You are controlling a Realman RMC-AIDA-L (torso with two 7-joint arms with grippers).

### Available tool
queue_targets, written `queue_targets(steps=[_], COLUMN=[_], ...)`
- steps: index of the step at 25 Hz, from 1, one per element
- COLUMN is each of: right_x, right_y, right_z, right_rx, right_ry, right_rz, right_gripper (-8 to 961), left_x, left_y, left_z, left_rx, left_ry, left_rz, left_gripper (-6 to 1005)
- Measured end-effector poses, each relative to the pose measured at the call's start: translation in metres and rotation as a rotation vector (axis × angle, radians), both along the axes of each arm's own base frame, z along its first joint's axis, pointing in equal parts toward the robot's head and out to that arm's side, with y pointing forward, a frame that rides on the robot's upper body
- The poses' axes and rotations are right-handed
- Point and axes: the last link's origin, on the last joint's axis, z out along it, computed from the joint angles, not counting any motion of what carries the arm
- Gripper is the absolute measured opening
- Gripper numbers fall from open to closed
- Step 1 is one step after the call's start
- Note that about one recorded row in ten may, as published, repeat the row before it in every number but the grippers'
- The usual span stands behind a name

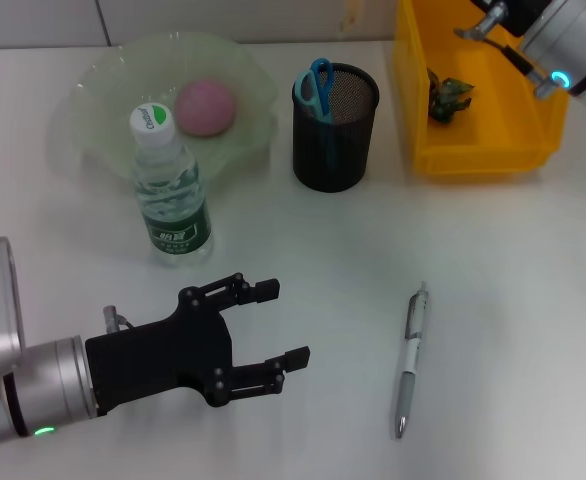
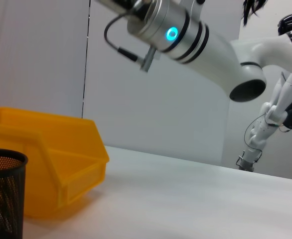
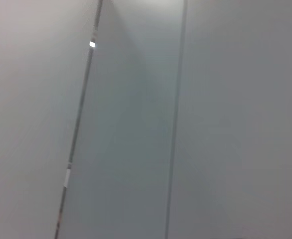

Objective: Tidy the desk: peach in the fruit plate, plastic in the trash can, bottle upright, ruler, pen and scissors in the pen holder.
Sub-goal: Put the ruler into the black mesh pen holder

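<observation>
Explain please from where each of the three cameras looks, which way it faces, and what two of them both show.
Head view: high on the robot, facing down at the white desk; shows the open black left gripper and part of the silver right arm.
Left wrist view: low near the desk, facing across it; shows the right arm, no fingers of its own.
Right wrist view: faces a plain grey wall; no body part shows.
Shared: head and left wrist views both show the yellow plastic bin and black mesh pen holder.
</observation>
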Motion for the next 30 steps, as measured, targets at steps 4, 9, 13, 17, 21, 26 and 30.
queue_targets(steps=[4,9,13,17,21,26,30], right_x=[0.007,0.016,0.016,0.018,0.021,0.026,0.026], right_y=[0.004,0.007,0.007,0.006,0.007,0.009,0.01], right_z=[-0.006,-0.016,-0.019,-0.022,-0.024,-0.03,-0.035], right_rx=[-0.014,-0.054,-0.063,-0.071,-0.08,-0.094,-0.109], right_ry=[0.002,0.001,0.001,0.001,-0.004,-0.022,-0.038], right_rz=[-0.045,-0.1,-0.108,-0.117,-0.134,-0.172,-0.188], right_gripper=[380,380,380,380,380,380,380], left_x=[-0.001,-0.001,0.0,-0.001,-0.001,-0.002,-0.002], left_y=[-0.001,-0.003,-0.004,-0.005,-0.005,-0.007,-0.007], left_z=[-0.001,-0.004,-0.005,-0.006,-0.006,-0.007,-0.007], left_rx=[-0.005,-0.012,-0.014,-0.014,-0.014,-0.017,-0.02], left_ry=[0.008,0.012,0.012,0.014,0.015,0.015,0.016], left_rz=[-0.002,-0.003,-0.004,-0.008,-0.007,-0.002,-0.001], left_gripper=[807,807,807,807,807,807,807])
